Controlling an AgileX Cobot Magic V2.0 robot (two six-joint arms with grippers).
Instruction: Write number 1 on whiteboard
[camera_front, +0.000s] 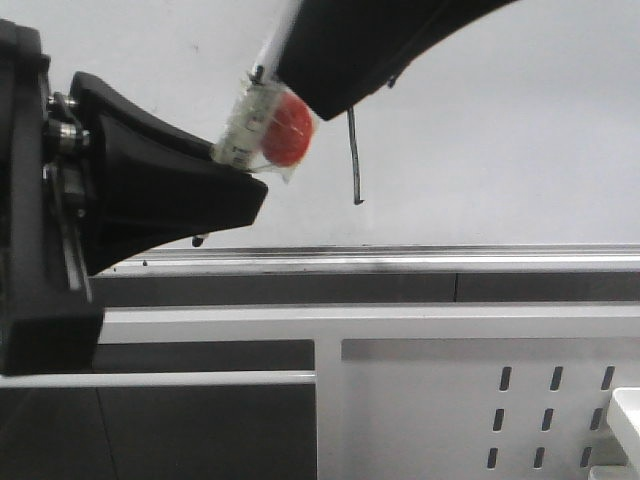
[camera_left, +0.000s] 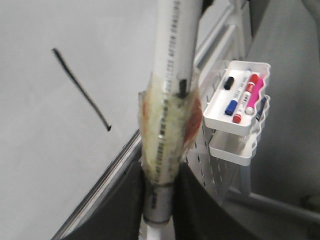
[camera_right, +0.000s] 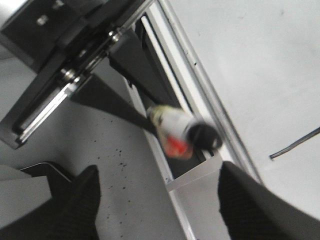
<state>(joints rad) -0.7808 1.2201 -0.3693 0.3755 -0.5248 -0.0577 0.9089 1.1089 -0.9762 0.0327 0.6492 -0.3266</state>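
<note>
Front view shows the left hand (camera_front: 235, 165) clamped on a taped white marker pen (camera_front: 250, 120), a light, stiff, slick tube best held at its tape wrap, while the number 1 (camera_front: 353, 155) stands finished on the whiteboard (camera_front: 520, 130), just right of the pen. The right hand (camera_right: 160, 205) hangs with fingers apart, empty. A tray of spare markers (camera_left: 235, 100) sits well to the right, and the right hand blocks the top of the stroke from view.
</note>
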